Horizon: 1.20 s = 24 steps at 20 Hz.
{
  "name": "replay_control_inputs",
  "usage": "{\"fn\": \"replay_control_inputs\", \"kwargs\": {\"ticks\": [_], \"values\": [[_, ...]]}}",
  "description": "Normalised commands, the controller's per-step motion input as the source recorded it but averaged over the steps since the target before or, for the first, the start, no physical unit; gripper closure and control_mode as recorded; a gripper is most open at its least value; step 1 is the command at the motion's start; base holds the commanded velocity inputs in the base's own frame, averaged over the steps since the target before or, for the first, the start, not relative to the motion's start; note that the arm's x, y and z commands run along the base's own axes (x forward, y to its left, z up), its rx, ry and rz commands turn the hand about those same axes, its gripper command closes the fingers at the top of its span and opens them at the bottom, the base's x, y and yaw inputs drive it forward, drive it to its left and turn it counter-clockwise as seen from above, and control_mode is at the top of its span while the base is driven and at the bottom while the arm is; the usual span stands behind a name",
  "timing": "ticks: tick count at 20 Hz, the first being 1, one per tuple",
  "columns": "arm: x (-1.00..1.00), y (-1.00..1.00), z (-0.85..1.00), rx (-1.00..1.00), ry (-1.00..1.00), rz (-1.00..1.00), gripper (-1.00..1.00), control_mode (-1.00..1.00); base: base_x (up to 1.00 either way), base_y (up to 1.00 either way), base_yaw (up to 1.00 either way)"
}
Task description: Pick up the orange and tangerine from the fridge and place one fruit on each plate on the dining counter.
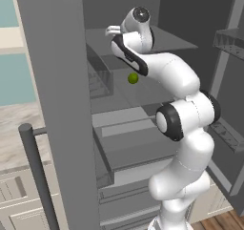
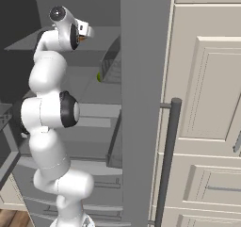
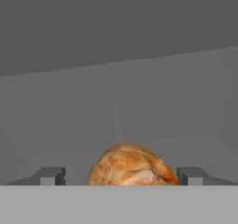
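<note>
The grey steel fridge (image 1: pixel 57 105) stands open, and my arm reaches into its upper shelf (image 1: pixel 171 43). In the hand view a mottled orange-coloured fruit (image 3: pixel 132 167) lies on the grey shelf between the two dark fingertips (image 3: pixel 51 175); whether it is the orange or the tangerine I cannot tell. My gripper (image 3: pixel 121 175) is open and straddles the fruit, with a gap on the left side. From the right base view the gripper (image 2: pixel 84 33) shows a trace of orange beside it. The plates and the dining counter are out of view.
A small green round fruit (image 1: pixel 133 78) (image 2: pixel 99 76) sits on the shelf below the hand. The open fridge door (image 2: pixel 141 103) with its bar handle (image 2: pixel 169 160) stands close on the right, cream cabinets (image 2: pixel 207 103) beyond it. Door bins (image 1: pixel 228 40) flank the arm.
</note>
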Motion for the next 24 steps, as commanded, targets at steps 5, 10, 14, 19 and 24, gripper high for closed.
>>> {"fn": "replay_control_inputs", "kwargs": {"ticks": [5, 10, 14, 19, 24], "values": [[0.00, 0.00, -0.21, 0.00, 0.01, 0.00, 1.00, -1.00, 0.00, 0.00, 0.00], [-0.44, 0.00, -0.06, 0.00, -0.09, 0.00, 1.00, -1.00, 0.00, 0.00, 0.00], [-0.95, 0.00, -0.08, 0.00, -0.22, 0.00, 1.00, -1.00, 0.00, 0.00, 0.00], [-1.00, -0.02, -0.06, 0.01, -0.14, -0.01, 1.00, -1.00, 0.00, 0.00, 0.00], [-0.99, -0.20, 0.07, 0.03, 0.00, 0.00, 1.00, -1.00, 0.00, 0.00, 0.00]]}}
